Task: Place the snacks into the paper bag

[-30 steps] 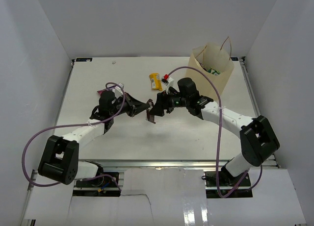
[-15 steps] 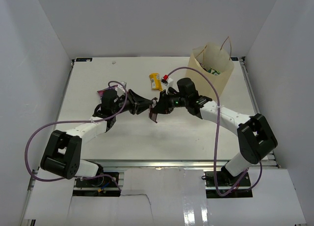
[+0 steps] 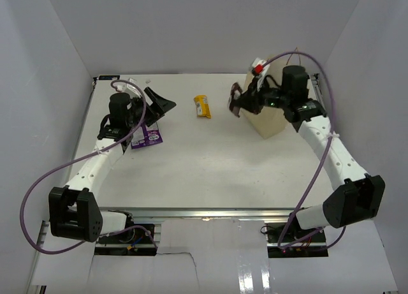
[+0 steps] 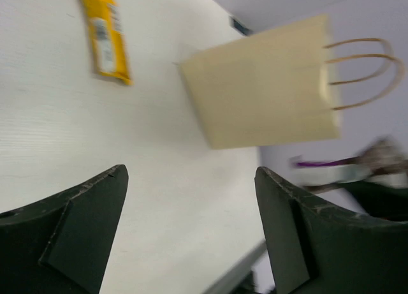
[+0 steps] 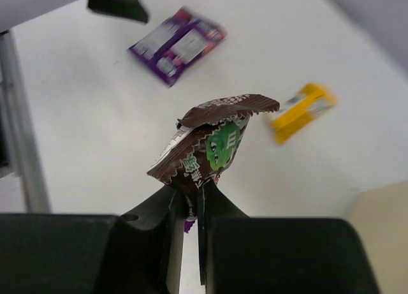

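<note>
My right gripper (image 5: pixel 191 198) is shut on a brown packet with a green face (image 5: pixel 213 147) and holds it in the air just left of the tan paper bag (image 3: pixel 271 123). In the top view that gripper (image 3: pixel 244 104) and the brown packet (image 3: pixel 234 102) sit beside the bag's upper left edge. My left gripper (image 3: pixel 160 101) hangs open and empty at the far left, above a purple candy pack (image 3: pixel 146 136). A small yellow bar (image 3: pixel 203 106) lies flat between the two arms. The left wrist view shows the yellow bar (image 4: pixel 105 36) and the paper bag (image 4: pixel 261 90) upright with its loop handles (image 4: pixel 363 71).
White walls close in the table (image 3: pixel 204 173) on three sides. The right arm lies across the bag's mouth and hides its inside. The purple pack (image 5: pixel 178 42) and yellow bar (image 5: pixel 303 109) lie below the held packet in the right wrist view.
The brown packet passed from the left gripper to the right one. The left gripper opened and drew back to the far left. The right arm swung the packet up to the bag.
</note>
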